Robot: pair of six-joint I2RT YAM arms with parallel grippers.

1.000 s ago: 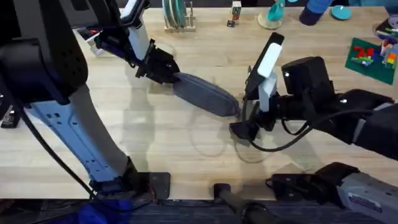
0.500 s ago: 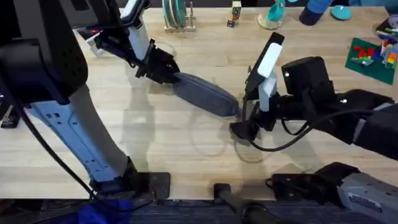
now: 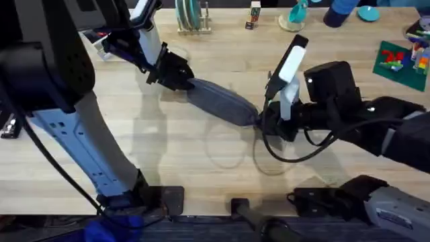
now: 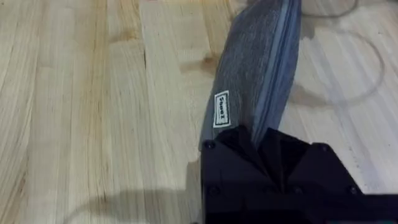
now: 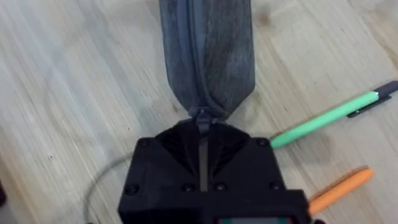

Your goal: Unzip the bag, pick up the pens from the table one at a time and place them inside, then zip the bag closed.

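Both my jaws are pinched tight. My right gripper (image 5: 202, 134) nips the little zipper tab at the near end of the bag (image 3: 222, 102). My left gripper (image 4: 264, 140) squeezes the far end. The bag is held up between my grippers, zipped up. It looks soft and floppy, so hold both ends. Beside my right gripper lie the green pen (image 5: 326, 116) and the orange pen (image 5: 341, 188), light and thin.
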